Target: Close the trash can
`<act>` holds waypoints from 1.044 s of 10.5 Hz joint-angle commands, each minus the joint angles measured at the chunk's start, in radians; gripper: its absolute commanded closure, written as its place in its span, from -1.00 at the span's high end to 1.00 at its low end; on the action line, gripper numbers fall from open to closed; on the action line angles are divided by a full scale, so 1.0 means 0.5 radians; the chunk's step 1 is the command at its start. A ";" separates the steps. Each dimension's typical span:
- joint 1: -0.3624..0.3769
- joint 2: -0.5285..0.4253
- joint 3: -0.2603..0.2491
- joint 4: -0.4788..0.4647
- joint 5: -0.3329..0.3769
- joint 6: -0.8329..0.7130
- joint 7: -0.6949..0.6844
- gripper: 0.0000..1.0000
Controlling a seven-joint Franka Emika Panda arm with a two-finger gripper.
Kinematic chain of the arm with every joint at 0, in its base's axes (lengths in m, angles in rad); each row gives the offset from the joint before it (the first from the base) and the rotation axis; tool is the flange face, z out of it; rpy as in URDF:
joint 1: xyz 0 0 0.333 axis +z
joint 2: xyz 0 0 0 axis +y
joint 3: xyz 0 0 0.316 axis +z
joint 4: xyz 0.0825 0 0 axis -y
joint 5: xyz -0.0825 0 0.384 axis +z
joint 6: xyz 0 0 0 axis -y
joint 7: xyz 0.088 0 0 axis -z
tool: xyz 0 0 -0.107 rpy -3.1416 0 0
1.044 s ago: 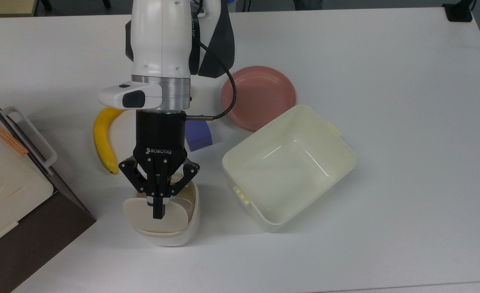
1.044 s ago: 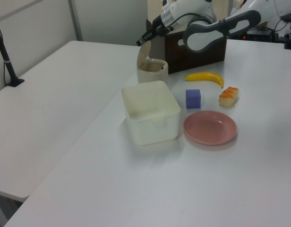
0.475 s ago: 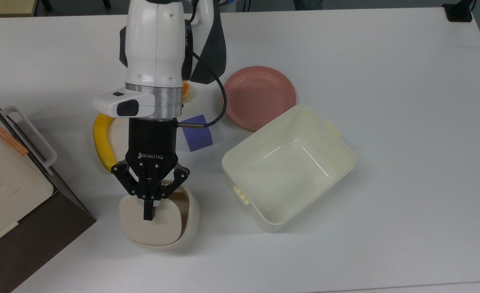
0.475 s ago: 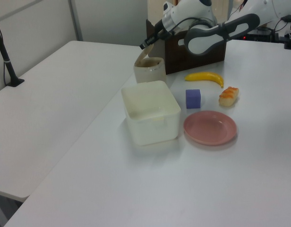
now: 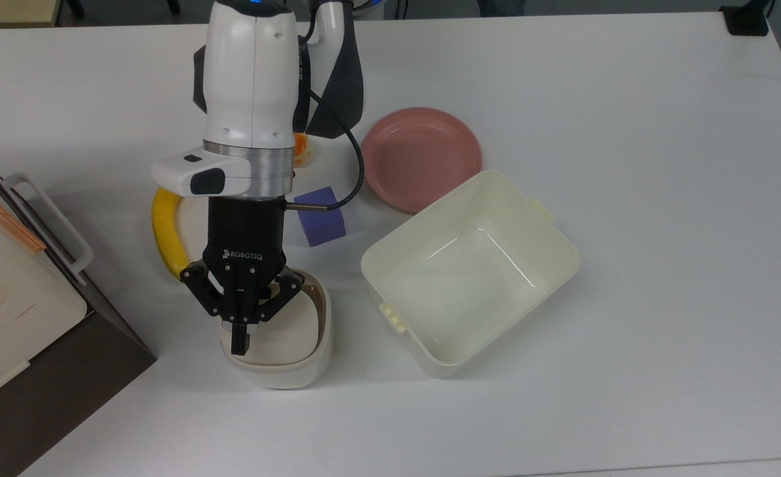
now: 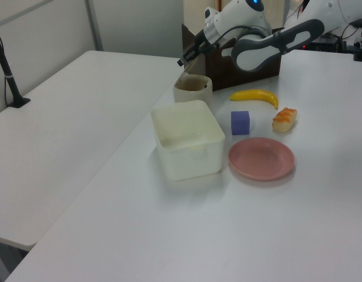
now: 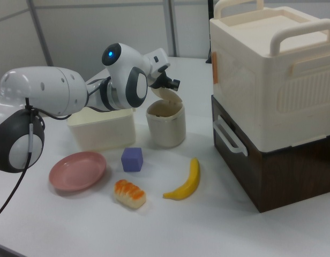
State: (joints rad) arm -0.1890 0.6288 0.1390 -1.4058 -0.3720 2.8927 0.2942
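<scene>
trash can [image 5: 284,361]: small cream bin on the white table [image 5: 628,132], at about 7 o'clock from the table's middle in the top view, just beside the larger open tub [image 5: 469,271].
lid [image 5: 283,331]: beige, still raised about halfway over the opening, with a dark gap along the top view's right edge; the right view shows it not fully shut.
gripper [image 5: 239,346]: black fingers drawn together, holding nothing, tip pressing on the lid's left part in the top view.
change: a second ago the lid stood higher; the bin has slid toward the top view's right since half a second ago.
neighbours: banana [image 5: 165,232] at 11 o'clock from the bin, purple cube [image 5: 320,215] at 1 o'clock, pink plate [image 5: 422,158] farther off.
box: stacked cream and brown case [image 7: 272,101] near the bin.
</scene>
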 commanded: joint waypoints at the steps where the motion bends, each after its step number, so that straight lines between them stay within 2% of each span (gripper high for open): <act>1: -0.015 -0.122 -0.029 -0.158 -0.050 0.044 0.038 -1.00; 2: -0.024 -0.147 -0.029 -0.170 -0.057 0.041 0.034 -1.00; 6: -0.067 -0.362 -0.026 -0.495 -0.176 0.044 0.031 -1.00; 11: -0.070 -0.371 -0.023 -0.545 -0.244 0.044 0.031 -1.00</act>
State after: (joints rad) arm -0.2242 0.4874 0.1382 -1.6152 -0.4540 2.8927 0.2941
